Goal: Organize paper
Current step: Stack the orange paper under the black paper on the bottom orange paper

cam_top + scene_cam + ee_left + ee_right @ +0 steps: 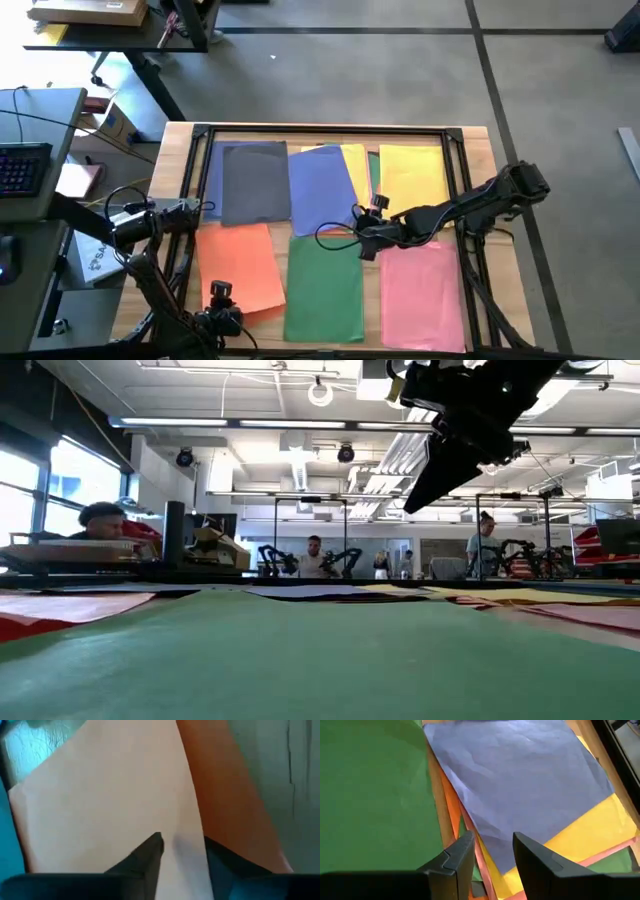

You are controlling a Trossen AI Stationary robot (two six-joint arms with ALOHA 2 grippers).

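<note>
Right gripper (362, 238), arm stretched low across the surface (478, 138), hovers jaws open over the blue sheet (322, 190). Left gripper (221, 299) points down at the orange sheet (240, 265), jaws parted, empty.

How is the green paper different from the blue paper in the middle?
The green paper lies nearer the front edge of the table; the blue paper lies behind it. The green paper lies straight, while the blue paper is tilted. The blue paper rests on a mixed pile, with yellow, orange and pink edges sticking out beneath it; the green paper shows no other colours under it. Both are flat rectangular sheets. The right tool hovers between them.
</note>
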